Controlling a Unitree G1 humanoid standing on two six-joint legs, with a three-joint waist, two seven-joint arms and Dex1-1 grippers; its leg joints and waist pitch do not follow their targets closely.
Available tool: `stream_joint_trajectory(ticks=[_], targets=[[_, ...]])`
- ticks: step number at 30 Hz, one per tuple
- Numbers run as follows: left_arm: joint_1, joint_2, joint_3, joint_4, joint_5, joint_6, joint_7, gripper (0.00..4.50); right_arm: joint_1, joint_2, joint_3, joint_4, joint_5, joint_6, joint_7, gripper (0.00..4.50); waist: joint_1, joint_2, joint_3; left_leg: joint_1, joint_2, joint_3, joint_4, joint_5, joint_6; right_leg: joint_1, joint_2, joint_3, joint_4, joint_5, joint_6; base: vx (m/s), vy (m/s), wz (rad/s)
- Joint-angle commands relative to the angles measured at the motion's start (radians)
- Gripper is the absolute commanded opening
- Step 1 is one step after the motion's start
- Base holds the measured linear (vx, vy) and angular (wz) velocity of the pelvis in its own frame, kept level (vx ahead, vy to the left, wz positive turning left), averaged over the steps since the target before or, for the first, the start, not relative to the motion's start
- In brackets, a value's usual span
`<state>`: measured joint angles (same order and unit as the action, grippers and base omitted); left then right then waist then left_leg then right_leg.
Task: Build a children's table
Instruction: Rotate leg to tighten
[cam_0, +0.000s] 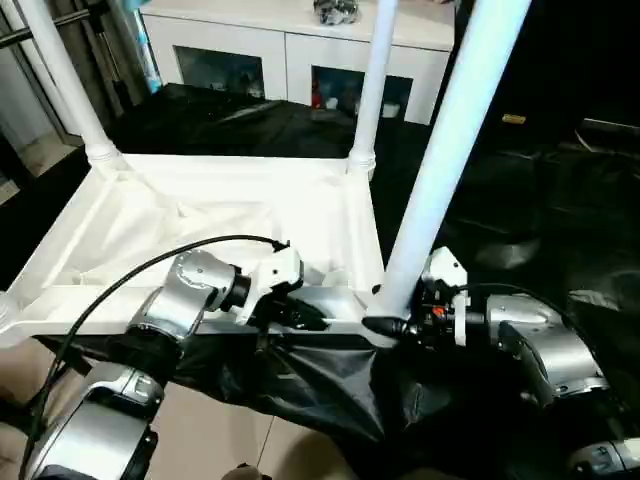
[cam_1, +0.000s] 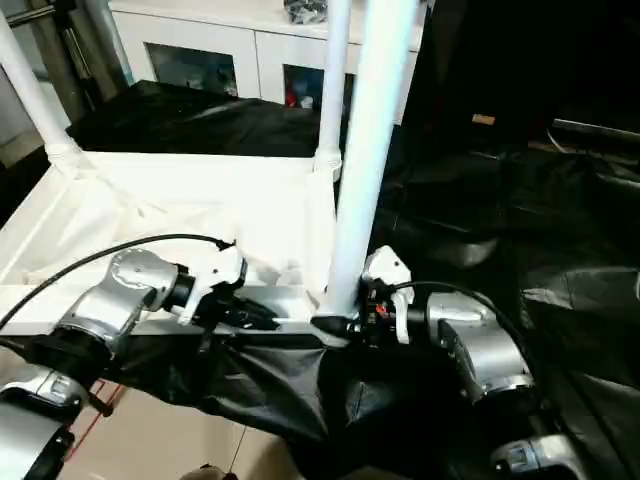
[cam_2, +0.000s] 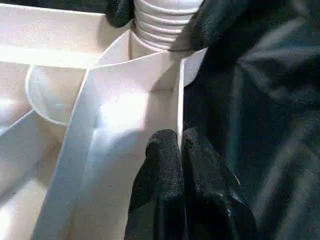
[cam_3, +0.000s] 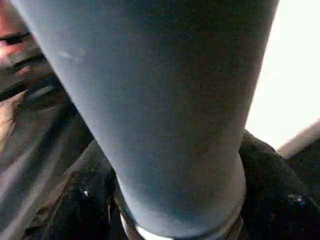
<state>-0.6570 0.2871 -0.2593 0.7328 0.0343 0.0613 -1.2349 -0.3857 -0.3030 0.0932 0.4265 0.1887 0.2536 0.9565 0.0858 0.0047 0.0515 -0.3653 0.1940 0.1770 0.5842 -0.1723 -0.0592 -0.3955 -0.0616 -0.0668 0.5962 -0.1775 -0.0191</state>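
The white plastic tabletop (cam_0: 200, 225) lies upside down on a black sheet (cam_0: 520, 200), ribbed underside facing up, so its rounded corner sockets are open to receive the legs. Two legs already stand in the far sockets: the far-left leg (cam_0: 65, 80) and the far-right leg (cam_0: 372, 80), both smooth, tapered white tubes.

The left gripper (cam_2: 181, 165) pinches the thin near rim wall of the tabletop, one black finger (cam_2: 160, 170) on each side of it, jaws pressed nearly together; this grip likely steadies the top while a leg is worked into it. The third leg (cam_0: 450, 140) rises at a slight tilt from the near-right corner socket, its ribbed, threaded-looking base showing in the left wrist view. The right gripper (cam_0: 385, 325) straddles the base of this leg, black fingers on either side of the tube; whether they are actually squeezing it or just cradling it cannot be told. Holding low by the socket probably gives best control for seating or turning the leg.

A white cabinet (cam_0: 290, 50) with glass doors stands beyond.
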Motion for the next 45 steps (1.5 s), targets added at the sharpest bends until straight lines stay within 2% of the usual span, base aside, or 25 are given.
stream_joint_trajectory(ticks=[1, 3, 4, 5, 8, 10, 12, 16, 18, 20, 24, 26, 29, 31, 34, 35, 37, 39, 41, 45], targets=[[-0.051, -0.075, 0.025, 0.026, -0.009, 0.024, 0.149, 0.0, -0.025, 0.075, 0.021, 0.095, -0.031, 0.013, -0.152, 2.79, -0.009, -0.008, -0.057, 0.014, 0.036, -0.015, -0.072, -0.262, 0.004, 0.042, -0.087, 0.043, -0.09, -0.409, -0.166, 0.0, 0.0, 0.0], [-0.075, -0.106, 0.038, 0.059, 0.004, 0.041, 0.242, 0.0, -0.067, 0.122, -0.017, 0.178, -0.044, 0.021, -0.294, 2.77, -0.017, -0.006, -0.056, 0.015, 0.037, -0.017, -0.074, -0.275, -0.006, 0.037, -0.085, 0.044, -0.089, -0.407, -0.162, 0.0, 0.0, 0.0], [-0.084, -0.118, 0.042, 0.071, 0.008, 0.046, 0.274, 0.0, -0.083, 0.14, -0.033, 0.209, -0.047, 0.023, -0.346, 2.77, -0.029, -0.007, -0.057, 0.018, 0.032, -0.017, -0.071, -0.295, -0.013, 0.036, -0.085, 0.043, -0.093, -0.424, -0.163, 0.0, 0.0, 0.0], [-0.093, -0.132, 0.045, 0.081, 0.011, 0.05, 0.305, 0.0, -0.095, 0.157, -0.04, 0.231, -0.051, 0.013, -0.381, 2.77, -0.031, -0.004, -0.055, 0.018, 0.033, -0.017, -0.072, -0.3, -0.011, 0.036, -0.085, 0.043, -0.094, -0.428, -0.161, 0.0, 0.0, 0.0], [-0.122, -0.19, 0.049, 0.108, 0.026, 0.056, 0.412, 0.0, -0.146, 0.229, -0.05, 0.307, -0.083, -0.032, -0.534, 2.77, -0.037, -0.004, -0.056, 0.018, 0.031, -0.015, -0.07, -0.301, -0.004, 0.032, -0.086, 0.045, -0.1, -0.44, -0.154, 0.0, 0.0, 0.0], [-0.119, -0.211, 0.044, 0.098, 0.027, 0.054, 0.409, 0.0, -0.155, 0.251, -0.044, 0.321, -0.092, -0.061, -0.541, 2.77, -0.035, -0.006, -0.059, 0.014, 0.031, -0.015, -0.07, -0.279, 0.002, 0.038, -0.085, 0.045, -0.096, -0.401, -0.155, 0.0, 0.0, 0.0], [-0.119, -0.217, 0.043, 0.097, 0.026, 0.052, 0.407, 0.0, -0.159, 0.257, -0.046, 0.329, -0.089, -0.069, -0.53, 3.33, -0.034, -0.006, -0.06, 0.013, 0.032, -0.012, -0.068, -0.264, 0.019, 0.039, -0.083, 0.047, -0.092, -0.35, -0.168, 0.0, 0.0, 0.0], [-0.1, -0.219, 0.023, 0.081, 0.019, 0.028, 0.35, 0.0, -0.174, 0.256, -0.061, 0.331, -0.058, -0.07, -0.451, 3.59, -0.032, -0.006, -0.062, 0.009, 0.033, -0.011, -0.068, -0.242, 0.038, 0.045, -0.083, 0.047, -0.083, -0.286, -0.193, 0.0, 0.0, 0.0], [-0.092, -0.211, 0.021, 0.074, 0.01, 0.021, 0.324, 0.0, -0.174, 0.242, -0.046, 0.327, -0.067, -0.083, -0.424, 3.88, -0.032, -0.006, -0.061, 0.01, 0.033, -0.011, -0.069, -0.242, 0.039, 0.044, -0.083, 0.047, -0.085, -0.291, -0.192, 0.0, 0.0, 0.0], [-0.072, -0.185, 0.023, 0.04, -0.016, 0.023, 0.256, 0.0, -0.165, 0.193, -0.02, 0.302, -0.072, -0.094, -0.337, 3.97, -0.03, -0.006, -0.063, 0.008, 0.034, -0.012, -0.067, -0.234, 0.044, 0.048, -0.085, 0.047, -0.082, -0.284, -0.195, 0.0, 0.0, 0.0], [-0.052, -0.154, 0.018, 0.009, -0.032, 0.014, 0.185, 0.0, -0.141, 0.142, -0.004, 0.247, -0.046, -0.096, -0.207, 3.97, -0.026, -0.01, -0.066, 0.006, 0.034, -0.007, -0.063, -0.197, 0.068, 0.051, -0.082, 0.048, -0.077, -0.221, -0.213, 0.0, 0.0, 0.0], [-0.031, -0.113, 0.009, -0.018, -0.045, -0.006, 0.096, 0.0, -0.109, 0.083, 0.006, 0.179, -0.016, -0.102, -0.058, 3.97, -0.018, -0.009, -0.067, 0.004, 0.037, -0.007, -0.062, -0.171, 0.087, 0.055, -0.082, 0.046, -0.072, -0.182, -0.219, 0.0, 0.0, 0.0], [-0.022, -0.09, 0.003, -0.03, -0.05, -0.015, 0.05, 0.0, -0.089, 0.046, 0.023, 0.141, -0.004, -0.101, 0.026, 3.97, -0.012, -0.007, -0.068, 0.003, 0.041, -0.005, -0.061, -0.153, 0.098, 0.052, -0.079, 0.044, -0.065, -0.145, -0.234, 0.0, 0.0, 0.0], [-0.008, -0.049, -0.01, -0.051, -0.054, -0.018, -0.028, 0.0, -0.06, -0.015, 0.054, 0.087, 0.013, -0.068, 0.15, 3.97, -0.008, -0.008, -0.066, 0.005, 0.041, -0.005, -0.061, -0.164, 0.094, 0.052, -0.079, 0.043, -0.067, -0.164, -0.235, 0.0, 0.0, 0.0], [-0.001, -0.027, -0.017, -0.064, -0.052, -0.015, -0.07, 0.0, -0.045, -0.044, 0.071, 0.055, 0.021, -0.047, 0.209, 3.97, -0.001, -0.007, -0.063, 0.007, 0.043, -0.005, -0.064, -0.188, 0.085, 0.049, -0.08, 0.044, -0.072, -0.214, -0.224, 0.0, 0.0, 0.0], [0.001, -0.015, -0.021, -0.067, -0.05, -0.017, -0.089, 0.0, -0.039, -0.054, 0.078, 0.04, 0.022, -0.04, 0.23, 3.97, 0.001, -0.012, -0.063, 0.007, 0.043, -0.004, -0.064, -0.196, 0.078, 0.048, -0.082, 0.045, -0.073, -0.234, -0.219, 0.0, 0.0, 0.0], [0.003, 0.004, -0.027, -0.069, -0.049, -0.023, -0.121, 0.0, -0.03, -0.071, 0.09, 0.015, 0.028, -0.021, 0.263, 3.65, 0.005, -0.009, -0.063, 0.008, 0.043, -0.005, -0.065, -0.198, 0.068, 0.046, -0.082, 0.045, -0.074, -0.264, -0.207, 0.0, 0.0, 0.0], [0.004, 0.028, -0.035, -0.071, -0.043, -0.037, -0.161, 0.0, -0.021, -0.085, 0.101, -0.01, 0.028, -0.002, 0.294, 3.62, 0.005, -0.009, -0.062, 0.009, 0.043, -0.006, -0.067, -0.202, 0.064, 0.045, -0.081, 0.045, -0.076, -0.273, -0.203, 0.0, 0.0, 0.0], [0.006, 0.035, -0.039, -0.075, -0.043, -0.036, -0.174, 0.0, -0.019, -0.088, 0.103, -0.014, 0.03, 0.003, 0.296, 3.26, 0.005, -0.007, -0.063, 0.01, 0.044, -0.006, -0.067, -0.206, 0.057, 0.044, -0.083, 0.046, -0.075, -0.267, -0.205, 0.0, 0.0, 0.0], [0.008, 0.036, -0.039, -0.077, -0.046, -0.033, -0.175, 0.0, -0.013, -0.093, 0.113, -0.026, 0.032, 0.016, 0.304, 3.1, 0.007, -0.009, -0.065, 0.009, 0.044, -0.006, -0.066, -0.189, 0.055, 0.046, -0.083, 0.046, -0.07, -0.233, -0.214, 0.0, 0.0, 0.0]])
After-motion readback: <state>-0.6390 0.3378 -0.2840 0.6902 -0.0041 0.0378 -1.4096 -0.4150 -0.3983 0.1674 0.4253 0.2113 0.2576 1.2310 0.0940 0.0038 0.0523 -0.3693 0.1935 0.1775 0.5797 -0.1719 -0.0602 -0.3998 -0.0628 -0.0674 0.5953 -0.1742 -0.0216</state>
